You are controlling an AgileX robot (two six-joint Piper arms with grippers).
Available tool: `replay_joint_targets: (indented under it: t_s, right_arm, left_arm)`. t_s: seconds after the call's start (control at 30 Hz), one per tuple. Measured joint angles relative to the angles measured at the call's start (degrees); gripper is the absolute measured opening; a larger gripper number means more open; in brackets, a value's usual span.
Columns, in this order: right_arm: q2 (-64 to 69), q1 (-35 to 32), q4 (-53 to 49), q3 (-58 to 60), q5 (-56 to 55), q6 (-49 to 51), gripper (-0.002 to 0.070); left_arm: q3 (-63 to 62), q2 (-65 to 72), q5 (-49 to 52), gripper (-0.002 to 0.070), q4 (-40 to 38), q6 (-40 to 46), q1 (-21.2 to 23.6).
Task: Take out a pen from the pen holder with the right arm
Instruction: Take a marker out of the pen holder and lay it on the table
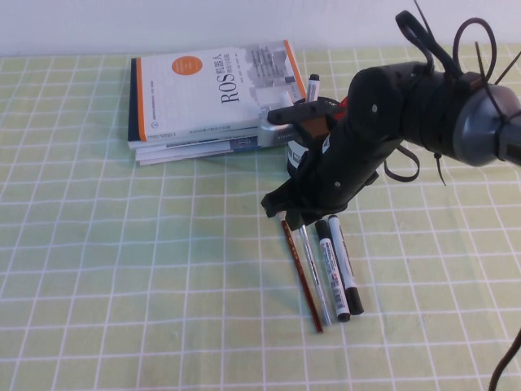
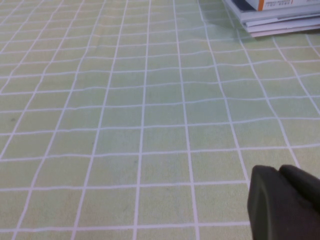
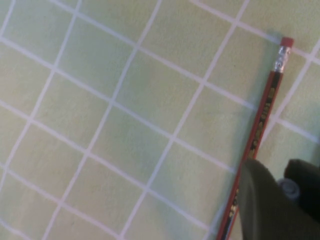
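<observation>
Silver pen — in right gripper jaws

Desk cloth looked matt, faintly rippled. Book cover was glossy paper. Pencil was lacquered wood, metal ferrule. Right gripper was matt black plastic.

The right arm hides most of the pen holder; the left hand is cropped.
</observation>
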Motion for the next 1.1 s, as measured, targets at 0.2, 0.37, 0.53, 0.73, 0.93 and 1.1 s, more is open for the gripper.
replay_joint_targets:
  t_s: [0.2, 0.37, 0.53, 0.73, 0.93, 1.1]
  right_arm:
    - [1.9, -0.7, 0.0, 0.0, -2.3, 0.1, 0.0044]
    - [2.3, -0.8, 0.0, 0.0, -4.3, 0.1, 0.0044]
    - [2.5, -0.8, 0.0, 0.0, -5.2, 0.1, 0.0067]
    - [3.0, -0.8, 0.0, 0.0, -5.3, 1.6, 0.0144]
    - [2.6, -0.8, 0.0, 0.2, -4.6, 1.7, 0.0157]
    - [-4.6, -0.6, -1.0, 5.2, -5.3, 1.7, 0.0111]
  left_arm:
    - [0.0, 0.0, 0.0, -0.0005, 0.0, 0.0, 0.0]
    - [0.0, 0.0, 0.0, -0.0005, 0.0, 0.0, 0.0]
    - [0.0, 0.0, 0.0, -0.0005, 0.0, 0.0, 0.0]
    - [0.0, 0.0, 0.0, -0.0005, 0.0, 0.0, 0.0]
    - [0.0, 0.0, 0.0, -0.0005, 0.0, 0.0, 0.0]
    - [0.0, 0.0, 0.0, -0.0005, 0.0, 0.0, 0.0]
